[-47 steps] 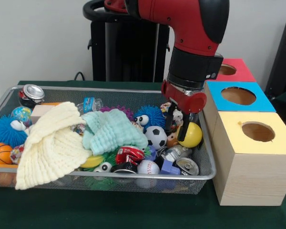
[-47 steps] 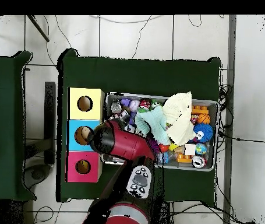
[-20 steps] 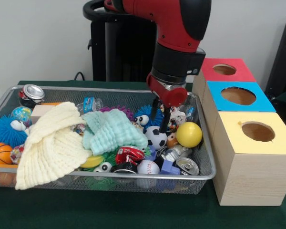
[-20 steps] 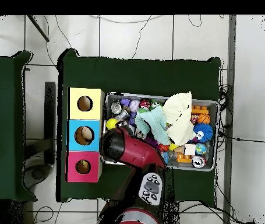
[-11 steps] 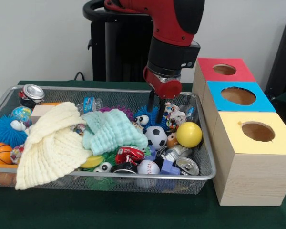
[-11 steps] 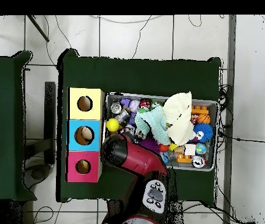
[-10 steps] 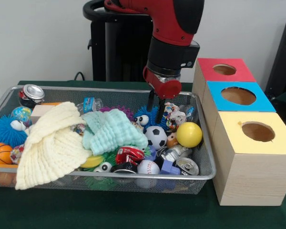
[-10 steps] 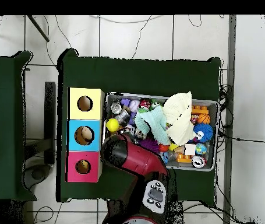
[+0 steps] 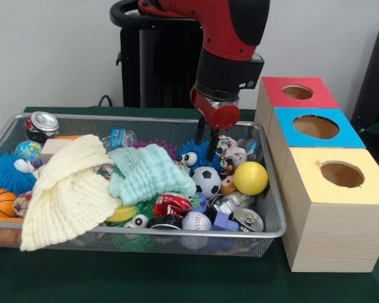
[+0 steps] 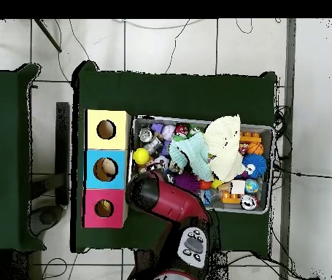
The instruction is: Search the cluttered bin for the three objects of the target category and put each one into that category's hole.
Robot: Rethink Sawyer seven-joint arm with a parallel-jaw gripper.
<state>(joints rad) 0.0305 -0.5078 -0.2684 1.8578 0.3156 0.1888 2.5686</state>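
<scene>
In the front view, the bin (image 9: 265, 232) fills the table's left and middle. Inside it, a cream cloth (image 9: 66, 189) drapes over the near rim and a mint cloth (image 9: 148, 173) lies beside it, with a soccer ball (image 9: 207, 181) and a yellow ball (image 9: 251, 178) further right. Above the bin's far right part hangs the gripper (image 9: 207, 140): its 2 dark fingers stand fully open, holding nothing, tips just over a blue spiky toy (image 9: 196, 151) and beside a small patterned figure (image 9: 227, 153). On the right stand 3 boxes in a row: red (image 9: 297, 95), blue (image 9: 316, 128) and yellow (image 9: 341, 180).
</scene>
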